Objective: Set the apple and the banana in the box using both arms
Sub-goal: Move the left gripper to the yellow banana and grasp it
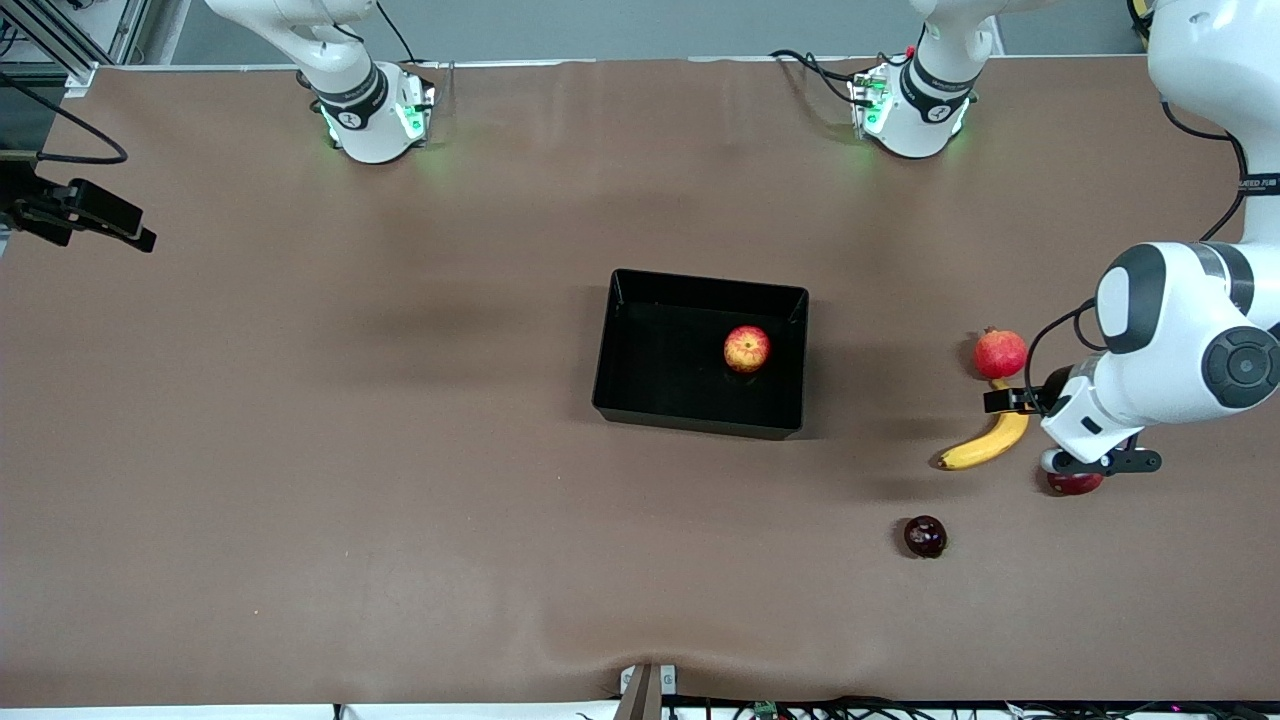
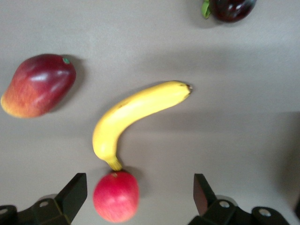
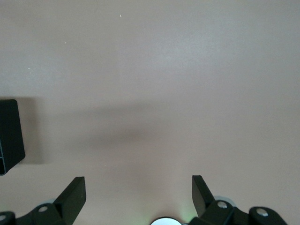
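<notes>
From the front, the apple (image 1: 747, 349), round and streaked red-yellow, already sits in the glossy black box (image 1: 700, 416), so half my job looks done. The banana (image 1: 988, 441) lies on the brown mat toward my left arm's end, its stem by a crowned red fruit (image 1: 1000, 353). My left wrist shows my left gripper (image 2: 140, 192) spread wide over the smooth, curved banana (image 2: 133, 112), holding nothing. My right wrist shows my right gripper (image 3: 138, 192) open over bare mat, waiting, the box (image 3: 10, 136) at the edge.
</notes>
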